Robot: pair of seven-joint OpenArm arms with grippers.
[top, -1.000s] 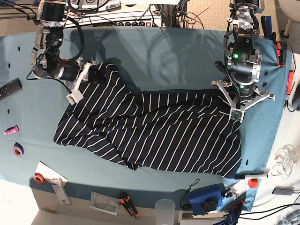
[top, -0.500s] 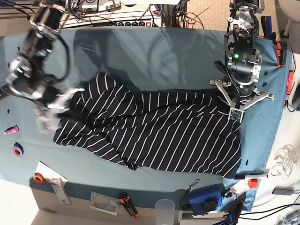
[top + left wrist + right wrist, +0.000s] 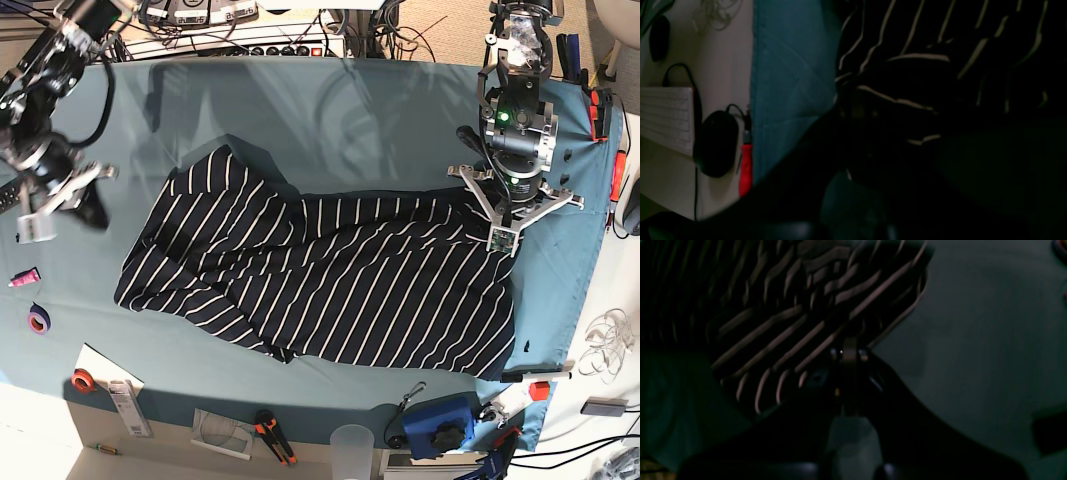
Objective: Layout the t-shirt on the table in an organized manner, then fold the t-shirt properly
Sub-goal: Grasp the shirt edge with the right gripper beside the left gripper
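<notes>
The dark navy t-shirt (image 3: 330, 270) with thin white stripes lies spread across the teal table (image 3: 330, 110), its sleeve pointing to the far left. My left gripper (image 3: 503, 238) sits on the shirt's upper right corner, and in the left wrist view it (image 3: 857, 111) is shut with bunched t-shirt (image 3: 940, 50) fabric at its tips. My right gripper (image 3: 92, 213) hovers over bare cloth left of the shirt. In the dark, blurred right wrist view its fingertips (image 3: 848, 351) look pressed together with nothing between them, just short of the t-shirt (image 3: 790, 306) edge.
A pink item (image 3: 22, 277), purple tape roll (image 3: 38, 320) and orange tape (image 3: 82, 380) lie at the left. Pliers (image 3: 272, 435), a clear cup (image 3: 350, 440) and a blue device (image 3: 440, 425) line the front edge. A red screwdriver (image 3: 745, 166) and mouse (image 3: 716, 143) sit beyond the right edge.
My right arm has swung left, away from the shirt's sleeve, which now lies flat on the table. The left arm has stayed on the right corner.
</notes>
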